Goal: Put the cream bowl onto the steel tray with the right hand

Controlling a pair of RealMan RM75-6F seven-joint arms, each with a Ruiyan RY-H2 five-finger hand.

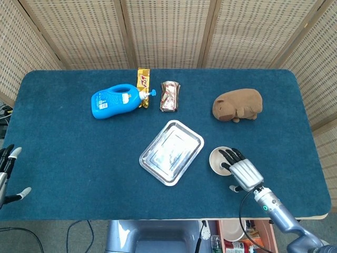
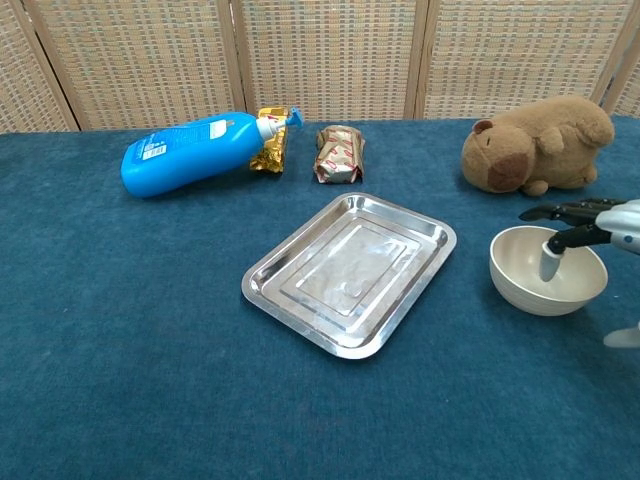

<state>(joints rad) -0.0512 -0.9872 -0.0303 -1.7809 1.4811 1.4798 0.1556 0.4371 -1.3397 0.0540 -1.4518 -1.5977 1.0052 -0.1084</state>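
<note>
Silver robot hand (image 1: 243, 174), black fingers (image 1: 229, 154) — grey-tipped, bluish wrist

Setting: probably a lab test bench. Blue cloth-covered table (image 1: 63, 158), woven folding screen (image 1: 168, 31) as backdrop, loose cables (image 1: 79, 232) and a plastic bin (image 1: 147, 237) below the table edge.

A brown plush animal (image 1: 238, 105) lies on the blue surface (image 1: 63, 137) beyond the right robot hand (image 1: 242, 171). Further left at the back, a foil snack pack (image 1: 170, 96), a gold wrapper (image 1: 143, 81) and a blue bottle (image 1: 117, 100) lie on its side.
</note>
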